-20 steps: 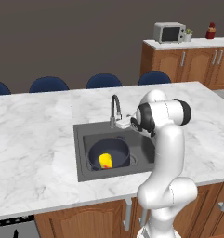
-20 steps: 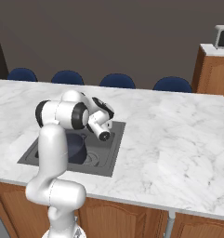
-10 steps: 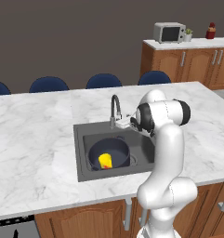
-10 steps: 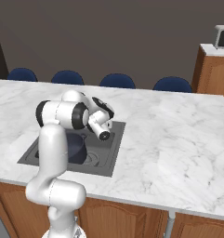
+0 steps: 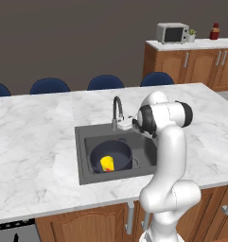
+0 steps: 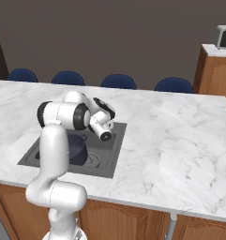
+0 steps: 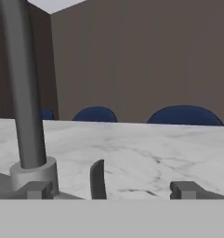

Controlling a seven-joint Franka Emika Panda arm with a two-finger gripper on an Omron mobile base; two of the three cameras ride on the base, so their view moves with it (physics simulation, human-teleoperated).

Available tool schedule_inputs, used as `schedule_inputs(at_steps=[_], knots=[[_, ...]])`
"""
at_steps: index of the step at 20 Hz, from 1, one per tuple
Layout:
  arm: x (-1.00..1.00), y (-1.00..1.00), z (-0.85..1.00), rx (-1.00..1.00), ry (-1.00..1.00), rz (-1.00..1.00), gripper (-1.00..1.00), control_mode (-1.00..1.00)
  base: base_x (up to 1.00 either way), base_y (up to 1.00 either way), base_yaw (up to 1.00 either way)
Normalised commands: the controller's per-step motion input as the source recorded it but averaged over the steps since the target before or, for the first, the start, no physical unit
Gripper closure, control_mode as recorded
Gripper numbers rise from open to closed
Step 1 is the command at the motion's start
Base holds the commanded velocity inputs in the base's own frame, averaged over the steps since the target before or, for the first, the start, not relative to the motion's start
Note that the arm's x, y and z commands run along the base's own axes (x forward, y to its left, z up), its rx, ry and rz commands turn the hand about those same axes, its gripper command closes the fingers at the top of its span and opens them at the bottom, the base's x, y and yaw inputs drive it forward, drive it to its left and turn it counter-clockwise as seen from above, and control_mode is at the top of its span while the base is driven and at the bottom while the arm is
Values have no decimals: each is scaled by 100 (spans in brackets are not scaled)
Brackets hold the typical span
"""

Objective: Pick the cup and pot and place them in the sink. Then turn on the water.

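The dark pot (image 5: 116, 153) sits in the sink (image 5: 84, 142), and the yellow cup (image 5: 107, 163) stands inside the pot. My arm hides part of the pot (image 6: 78, 149) in the right base view. My gripper (image 5: 126, 124) is open, level with the counter, right beside the base of the faucet (image 5: 116, 109). In the hand view the gripper (image 7: 111, 190) points at the counter behind the sink. The faucet stem (image 7: 23, 93) rises at the left, and a dark upright lever (image 7: 98, 179) stands between the fingertips (image 7: 185, 189). No water shows at the spout.
The marble counter (image 5: 35, 137) surrounds the sink on every side. Several blue chair backs (image 5: 105, 82) line its far edge. At the back right, a microwave (image 5: 172, 33) stands on wooden cabinets (image 5: 191, 61).
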Motion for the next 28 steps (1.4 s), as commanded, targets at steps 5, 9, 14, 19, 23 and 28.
schedule_inputs(at_steps=[5,9,14,19,23,28], knots=[[11,0,0,0,0,0,-100,-100,0,0,0],[8,0,0,0,0,-1,-100,-100,0,0,0],[8,0,0,0,0,-3,-100,-100,0,0,0],[6,0,0,0,0,-2,-100,-100,0,0,0],[0,0,0,0,0,0,-100,-100,0,0,0],[0,0,0,0,0,0,-100,-100,0,0,0]])
